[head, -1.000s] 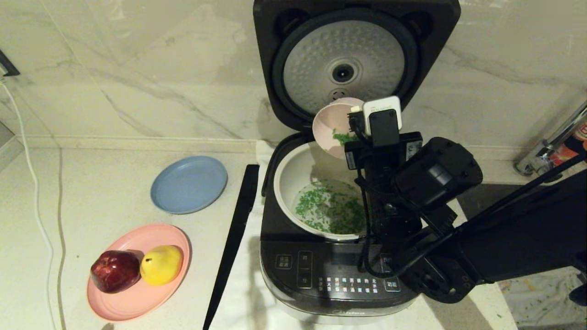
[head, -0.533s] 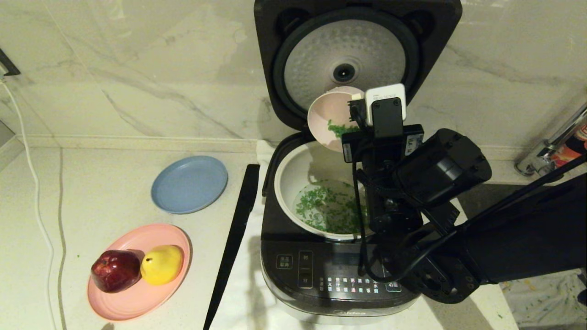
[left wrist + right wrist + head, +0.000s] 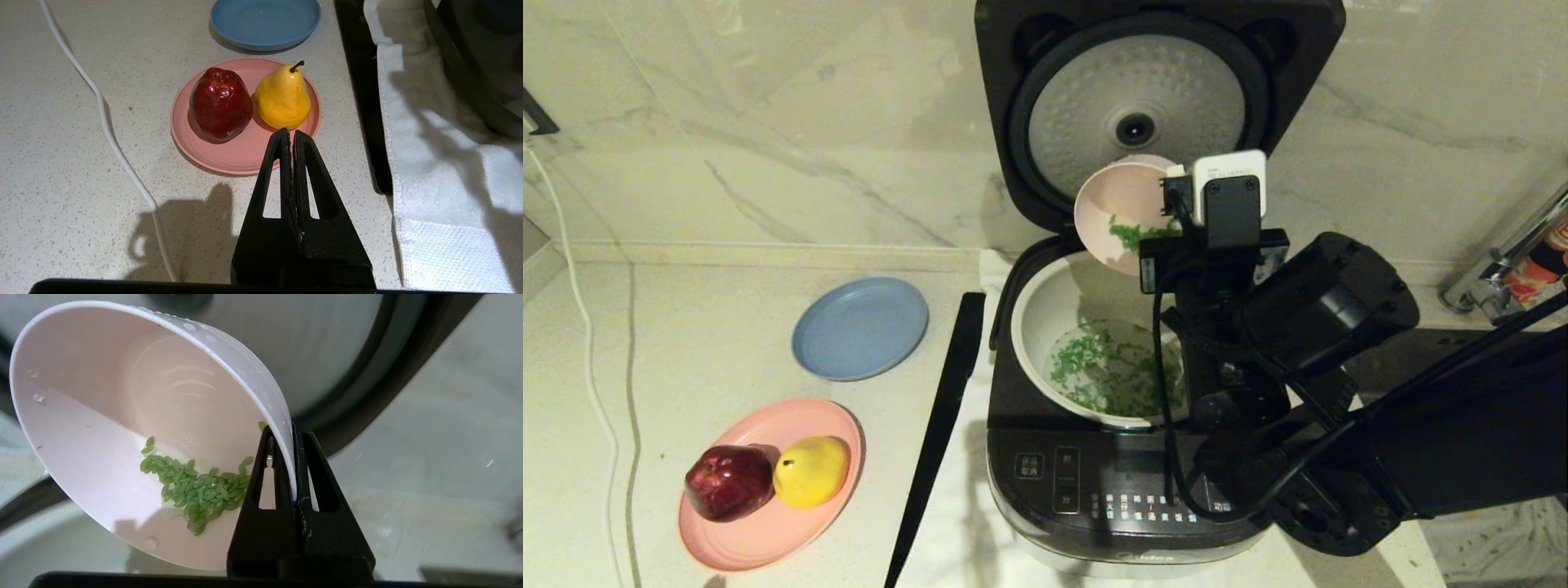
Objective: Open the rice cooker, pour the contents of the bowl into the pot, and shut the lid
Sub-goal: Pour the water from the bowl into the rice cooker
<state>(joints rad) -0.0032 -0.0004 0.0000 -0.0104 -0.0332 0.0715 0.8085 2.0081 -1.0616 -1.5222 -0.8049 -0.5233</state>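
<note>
The dark grey rice cooker stands open, its lid raised upright with the silver dimpled disc facing me. Green bits lie in water at the bottom of the cream-white pot. Above the pot's back edge the pale pink bowl is tipped on its side, a clump of green grains still clinging inside. My right gripper is shut on the bowl's rim. My left gripper is shut on nothing, hovering over the counter near the pink plate.
A pink plate with a red apple and a yellow pear sits front left, a blue plate behind it. A black strip and white towel lie beside the cooker. A white cable runs along the left.
The right arm lifted the tilted bowl a little and shifted slightly right over the pot. The green bits in the pot's water have drifted about. The left arm stayed put.
</note>
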